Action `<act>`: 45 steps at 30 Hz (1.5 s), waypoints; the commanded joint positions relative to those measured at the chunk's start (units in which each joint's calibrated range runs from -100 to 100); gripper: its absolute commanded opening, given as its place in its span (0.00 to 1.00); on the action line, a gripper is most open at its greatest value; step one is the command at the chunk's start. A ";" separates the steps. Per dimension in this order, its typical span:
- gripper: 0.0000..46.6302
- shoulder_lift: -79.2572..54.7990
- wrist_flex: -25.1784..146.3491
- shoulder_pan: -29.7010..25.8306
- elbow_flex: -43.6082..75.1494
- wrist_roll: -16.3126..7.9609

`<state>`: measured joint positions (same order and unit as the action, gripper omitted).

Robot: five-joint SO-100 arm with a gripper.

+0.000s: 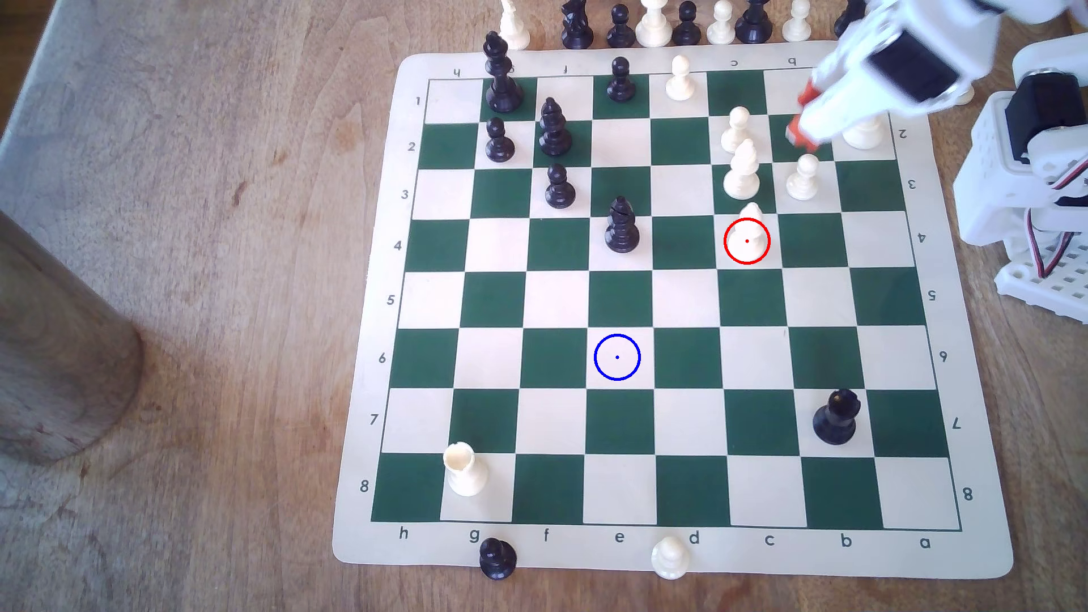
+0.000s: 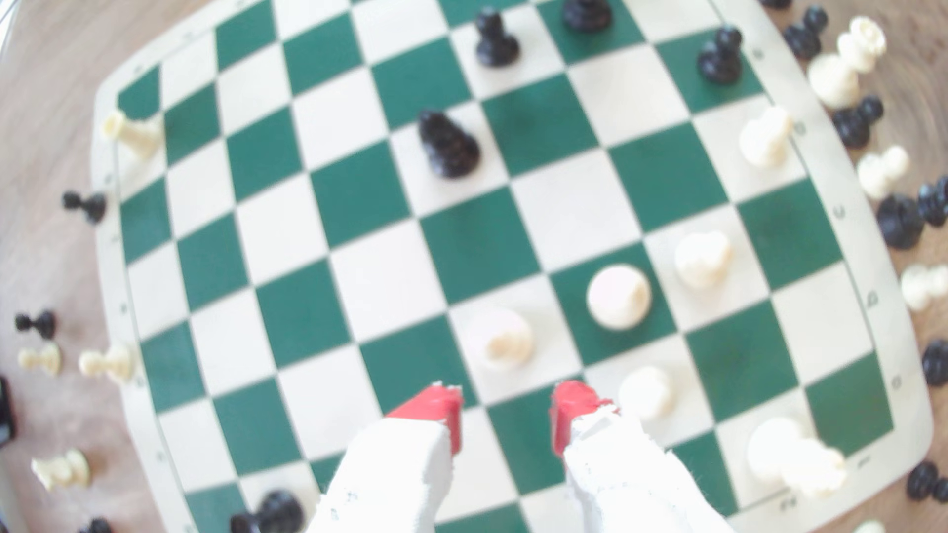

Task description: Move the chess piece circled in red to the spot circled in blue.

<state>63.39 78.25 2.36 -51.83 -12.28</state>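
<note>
Standing upright on its round base, the bishop [image 1: 749, 232] occupies cream square c4 under the red ring, its long axis vertical and its pointed dome up; in the exterior view the top leans slightly toward the far edge of the board [image 1: 377, 547], an effect of the camera angle. In the wrist view the bishop [image 2: 505, 338] appears nearly top-down, just ahead of the gripper [image 2: 507, 405]. The spot [image 1: 617, 357] is cream square e6 under the blue ring, bare, two files toward the exterior view's left and two ranks nearer the camera. The gripper [image 1: 802, 115] hangs above the b2 area, near the far right corner in the exterior view, well apart from the bishop; its red-tipped jaws are spread with nothing between them. A second cream bishop [image 1: 742, 170] stands on c3, just beyond the ringed one, with cream pawns close by. The board is a flat green-and-cream roll-up mat on a worn wooden table [image 1: 206, 265]. Captured pieces line the table beyond the far edge. A blurred brown cylinder [image 1: 53, 347] stands at the exterior view's left.
</note>
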 commanded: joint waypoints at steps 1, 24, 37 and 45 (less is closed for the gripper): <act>0.36 -7.44 1.77 -0.76 6.14 -2.00; 0.27 -26.54 -12.07 -2.87 5.86 -7.08; 0.26 -34.35 -16.66 -3.96 6.05 -8.11; 0.23 -37.83 -19.93 -3.42 5.50 -7.96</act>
<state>26.10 59.84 -1.62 -50.66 -20.59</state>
